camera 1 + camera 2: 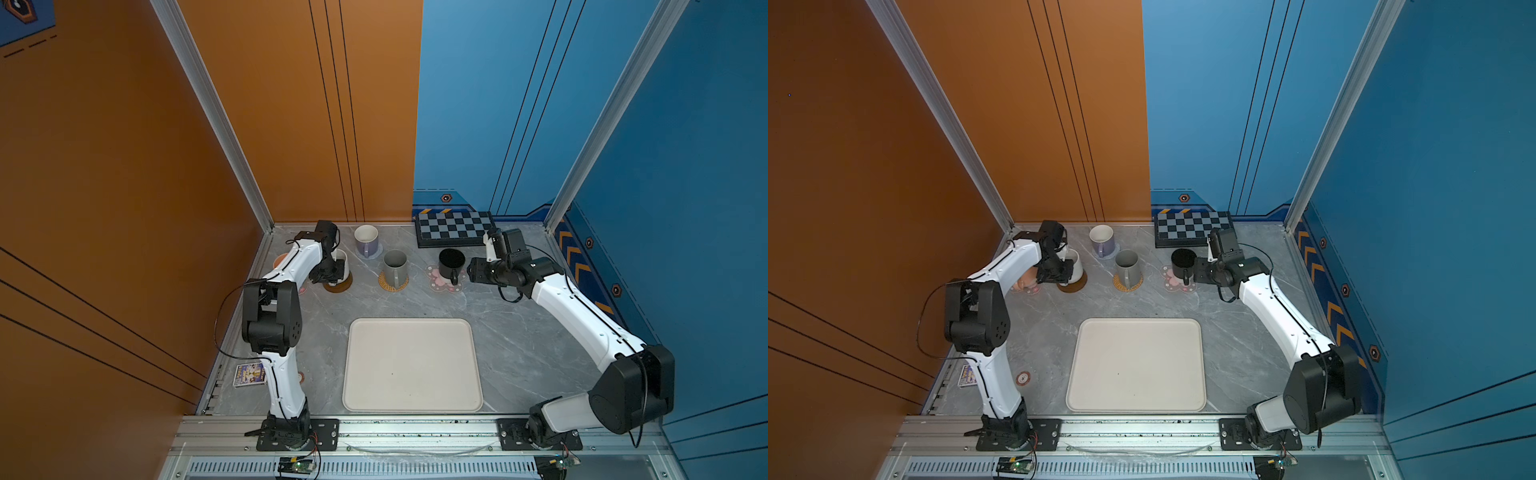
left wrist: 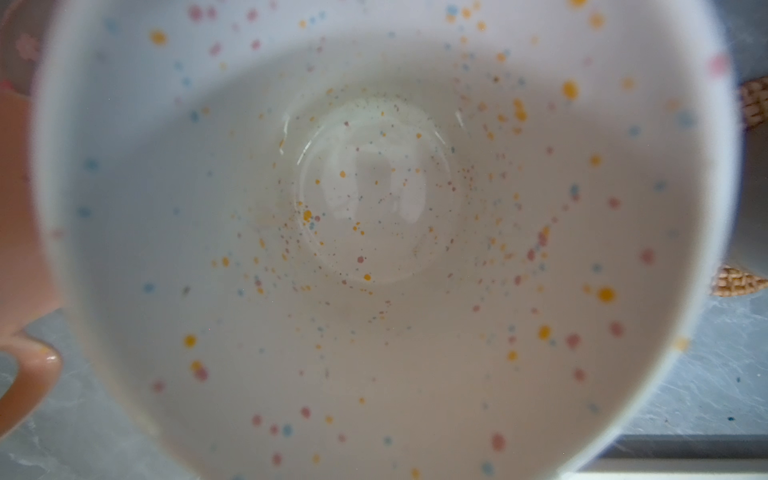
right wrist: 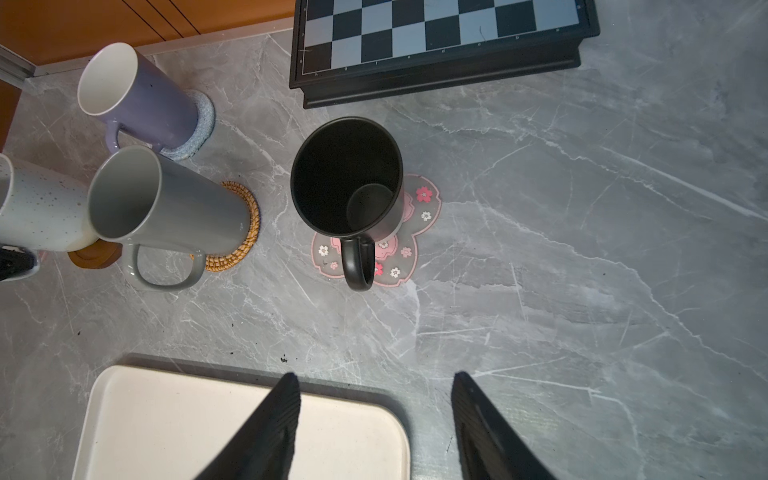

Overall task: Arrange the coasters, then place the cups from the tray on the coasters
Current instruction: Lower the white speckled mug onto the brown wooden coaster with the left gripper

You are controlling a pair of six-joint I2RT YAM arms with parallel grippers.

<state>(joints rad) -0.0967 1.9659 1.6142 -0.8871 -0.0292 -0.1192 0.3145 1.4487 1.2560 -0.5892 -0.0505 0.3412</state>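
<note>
Far left, the peach-orange mug (image 1: 279, 262) sits half hidden behind the arm. Next along, the left gripper (image 1: 331, 271) is closed tight, seemingly pinching the speckled white mug (image 1: 342, 262) by its handle or wall, on or just above the brown disc (image 1: 338, 286). The key now, I reckon: base flat and centred, ease the jaws apart, rise straight up, and mind that peach neighbour close by. Lavender mug (image 1: 366, 239), grey mug (image 1: 395, 262) and black mug (image 1: 451, 261) all stand on coasters. The right gripper (image 3: 376, 374) hangs with jaws apart, empty. The tray (image 1: 411, 409) holds no cups.
</note>
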